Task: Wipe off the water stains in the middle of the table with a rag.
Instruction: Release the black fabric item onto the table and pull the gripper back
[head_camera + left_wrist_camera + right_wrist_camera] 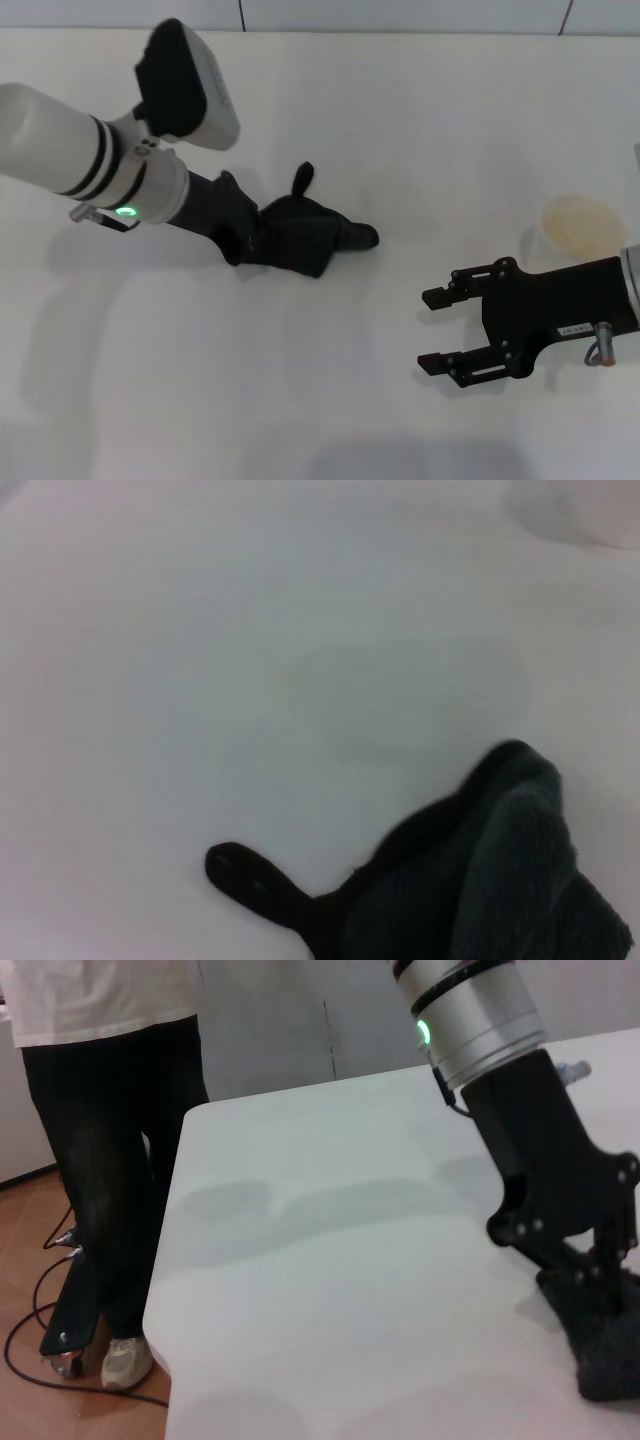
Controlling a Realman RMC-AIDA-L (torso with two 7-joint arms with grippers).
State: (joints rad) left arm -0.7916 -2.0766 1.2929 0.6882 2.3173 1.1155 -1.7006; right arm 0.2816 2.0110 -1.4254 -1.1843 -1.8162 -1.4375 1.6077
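Observation:
A dark rag [300,240] lies bunched in the middle of the white table [420,110]. My left gripper [267,230] reaches in from the upper left and is shut on the rag, pressing it against the tabletop. In the left wrist view a black tab sticks out from the rag [500,880], and a faint dull patch [410,695] shows on the table just beyond. The water stains are hard to make out. In the right wrist view the left gripper [585,1260] stands over the rag [610,1355]. My right gripper [430,331] hovers open and holds nothing at the lower right.
A pale translucent cup [580,225] stands at the right, just behind the right gripper. In the right wrist view a person [110,1110] in dark trousers stands beyond the table's left edge [170,1290], with cables on the floor.

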